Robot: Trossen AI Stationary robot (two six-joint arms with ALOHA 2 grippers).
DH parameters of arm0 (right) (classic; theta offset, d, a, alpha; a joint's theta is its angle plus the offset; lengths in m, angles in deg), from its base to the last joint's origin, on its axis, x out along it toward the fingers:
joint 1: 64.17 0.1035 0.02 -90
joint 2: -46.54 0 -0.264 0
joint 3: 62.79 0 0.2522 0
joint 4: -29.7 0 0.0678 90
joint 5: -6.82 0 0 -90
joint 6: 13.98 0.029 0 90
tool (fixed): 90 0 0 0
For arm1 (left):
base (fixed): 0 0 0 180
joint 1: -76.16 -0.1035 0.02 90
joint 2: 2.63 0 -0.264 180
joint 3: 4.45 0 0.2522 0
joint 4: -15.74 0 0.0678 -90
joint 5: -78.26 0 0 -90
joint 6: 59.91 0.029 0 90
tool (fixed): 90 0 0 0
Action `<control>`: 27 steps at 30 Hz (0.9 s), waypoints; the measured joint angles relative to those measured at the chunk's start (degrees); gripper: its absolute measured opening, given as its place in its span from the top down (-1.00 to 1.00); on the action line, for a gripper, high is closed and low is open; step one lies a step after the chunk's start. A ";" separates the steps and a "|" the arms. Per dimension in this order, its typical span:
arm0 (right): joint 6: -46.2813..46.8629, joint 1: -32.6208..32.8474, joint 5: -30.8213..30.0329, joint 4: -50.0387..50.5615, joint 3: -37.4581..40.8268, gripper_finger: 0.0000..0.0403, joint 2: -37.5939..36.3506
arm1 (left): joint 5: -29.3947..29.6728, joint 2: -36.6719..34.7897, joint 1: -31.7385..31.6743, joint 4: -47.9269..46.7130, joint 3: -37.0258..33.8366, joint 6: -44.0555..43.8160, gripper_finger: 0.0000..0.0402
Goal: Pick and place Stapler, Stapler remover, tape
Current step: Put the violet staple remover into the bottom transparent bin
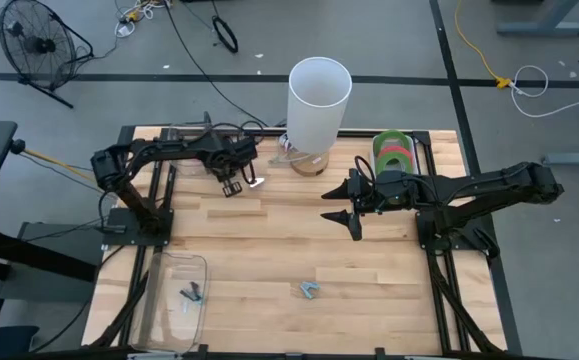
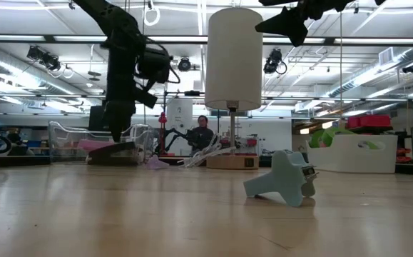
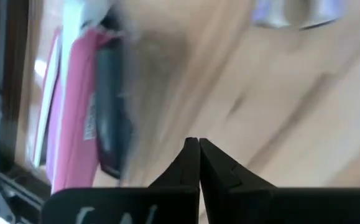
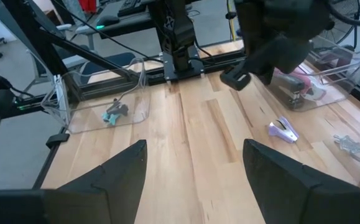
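although a good part of the sorting looks done, the job is not finished, judging by what lies loose on the surface. in the clear bin at the near left corner sit a couple of small grey-blue staple removers, so that bin already holds some of its load. another clear bin at the far left holds a pink stapler, which the left wrist view also shows. the tape, green rings with a red one among them, is stacked in a white container at the far right, just behind the right arm. what is left, as far as i can see: one pale blue staple remover lies alone on the near middle of the surface, well apart from either bin, and a small lilac staple remover lies near the far-left bin beside the tall white lamp. the left claw hangs by the far-left bin with its fingers pressed shut and nothing between them. the right claw hovers over the middle right of the surface, jaws spread wide and empty. my guess is the loose removers are next, the near one most clearly out of place.
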 joint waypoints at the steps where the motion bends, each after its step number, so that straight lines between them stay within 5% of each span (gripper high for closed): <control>1: -0.03 0.00 -0.02 0.13 -0.01 -0.31 0.00 | -0.13 -0.63 0.80 0.10 0.00 -0.07 1.00; 10: -1.57 0.00 -0.04 0.25 -0.01 -0.31 0.02 | -7.87 -6.42 8.78 11.70 0.00 -4.99 1.00; 27: -3.41 0.00 -0.07 1.92 0.01 -0.31 0.02 | 9.10 0.48 25.16 28.67 0.88 -10.83 1.00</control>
